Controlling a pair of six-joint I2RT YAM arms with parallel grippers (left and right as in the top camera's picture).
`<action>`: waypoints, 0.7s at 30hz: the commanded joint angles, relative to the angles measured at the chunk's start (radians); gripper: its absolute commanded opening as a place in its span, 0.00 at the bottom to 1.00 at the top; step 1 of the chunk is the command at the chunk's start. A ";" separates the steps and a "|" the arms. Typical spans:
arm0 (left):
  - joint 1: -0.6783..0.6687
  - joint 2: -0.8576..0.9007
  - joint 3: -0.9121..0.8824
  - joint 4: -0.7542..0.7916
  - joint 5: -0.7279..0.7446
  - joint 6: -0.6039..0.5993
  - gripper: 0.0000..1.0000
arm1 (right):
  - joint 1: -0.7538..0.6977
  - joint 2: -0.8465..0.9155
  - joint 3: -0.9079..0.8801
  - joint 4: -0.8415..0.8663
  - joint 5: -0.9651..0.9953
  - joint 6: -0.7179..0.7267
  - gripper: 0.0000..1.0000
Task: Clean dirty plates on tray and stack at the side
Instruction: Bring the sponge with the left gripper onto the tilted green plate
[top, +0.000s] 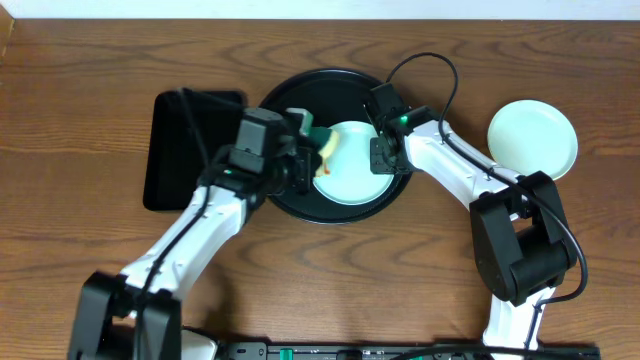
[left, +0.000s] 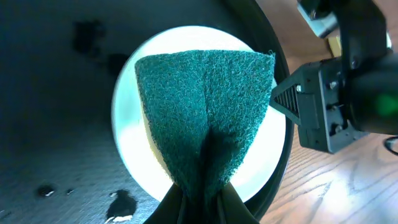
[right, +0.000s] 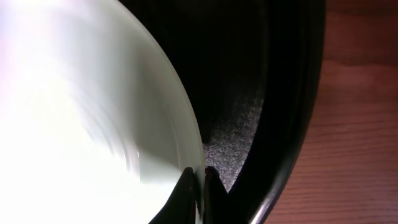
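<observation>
Left gripper (left: 200, 208) clamps a green scrub pad (left: 205, 106) over the turquoise plate (top: 352, 172) lying toward 3 o'clock in the round black tray (top: 300, 95). Right gripper (right: 198, 186), closed, pinches that plate's rim. A second plate (top: 532, 138) sits outside the tray at 3 o'clock.

Round black tray (top: 300, 95) with raised rim sits on the table (top: 80, 80). A turquoise plate (top: 355, 165) lies inside it, right of centre. A second plate (top: 533, 138) rests on the table, well to the right.
</observation>
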 joint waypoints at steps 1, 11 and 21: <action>-0.031 0.042 -0.003 0.022 -0.023 -0.003 0.08 | 0.008 0.003 -0.008 -0.001 -0.014 0.006 0.01; -0.112 0.134 -0.003 0.024 -0.176 -0.002 0.08 | 0.008 0.003 -0.008 0.003 -0.014 0.006 0.01; -0.134 0.229 -0.003 0.061 -0.221 -0.002 0.08 | 0.008 0.003 -0.008 0.003 -0.014 0.006 0.01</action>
